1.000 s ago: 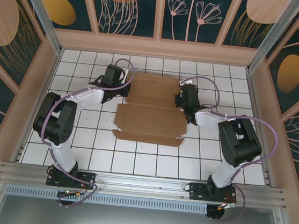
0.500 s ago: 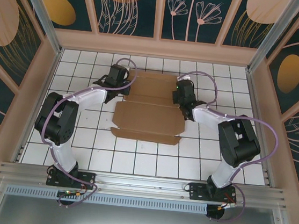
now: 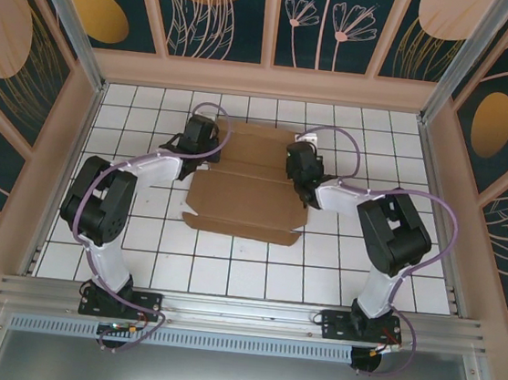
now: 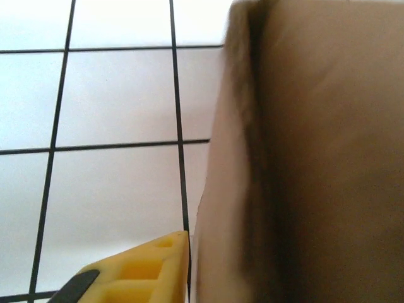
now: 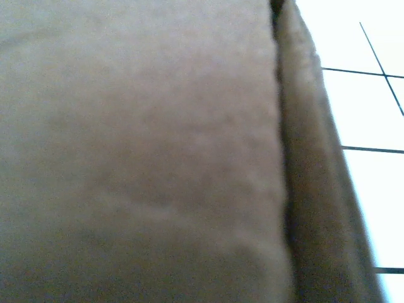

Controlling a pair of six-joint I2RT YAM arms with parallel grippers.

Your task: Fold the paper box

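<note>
The paper box (image 3: 248, 203) is plain brown cardboard lying partly folded in the middle of the white tiled floor. My left gripper (image 3: 202, 147) is at its left side, at the far left corner. In the left wrist view one yellow finger (image 4: 132, 281) stands just left of a raised cardboard wall (image 4: 315, 158), and the other finger is hidden. My right gripper (image 3: 300, 172) presses in at the box's right side. The right wrist view is very close to the cardboard (image 5: 139, 139), and its fingers are hidden. The right gripper most likely holds cardboard; I cannot tell whether the left one does.
Pale wooden walls (image 3: 266, 81) with dark patterned panels close in the floor at the back and sides. An aluminium rail (image 3: 240, 312) runs along the near edge by the arm bases. Bare tiles (image 3: 226, 269) lie in front of the box.
Both grippers have moved inward against the box's sides, the right one furthest to the left. The box's near panels have drawn in and shifted slightly left.
</note>
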